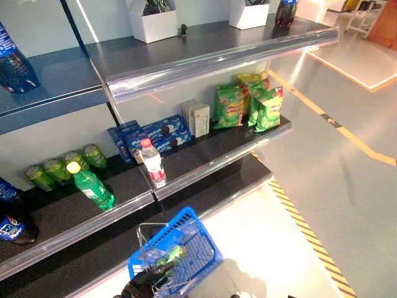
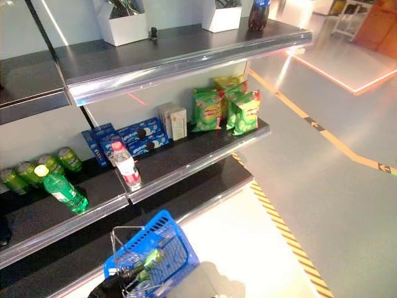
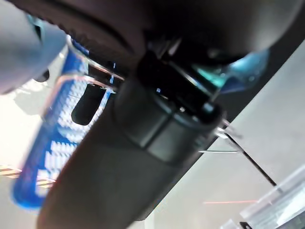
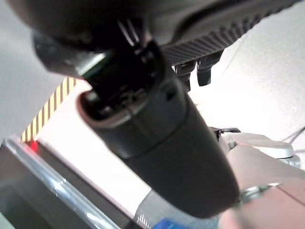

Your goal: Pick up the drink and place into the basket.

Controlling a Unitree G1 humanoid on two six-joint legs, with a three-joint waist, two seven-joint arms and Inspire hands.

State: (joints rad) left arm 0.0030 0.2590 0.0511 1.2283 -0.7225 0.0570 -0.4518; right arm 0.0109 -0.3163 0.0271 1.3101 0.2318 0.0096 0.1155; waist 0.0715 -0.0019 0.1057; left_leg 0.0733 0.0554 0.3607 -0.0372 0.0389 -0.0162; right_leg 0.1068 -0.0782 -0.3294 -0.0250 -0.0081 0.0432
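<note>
While the left hand (image 1: 144,280) grips the blue basket (image 1: 197,239) handle at lower left, fingers curled, green cans lie inside.

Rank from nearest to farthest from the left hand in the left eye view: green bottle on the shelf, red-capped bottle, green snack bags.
From the left hand at the blue basket:
1. Green bottle, left shelf section.
2. Red-capped bottle, shelf edge, middle.
3. Green snack bags, far right of the shelf.

The dark shelving unit (image 1: 205,155) carries a green plastic bottle (image 1: 92,185), a red-capped clear bottle (image 1: 152,162), blue boxes (image 1: 152,135), and what look like green snack bags (image 1: 251,102).
</note>
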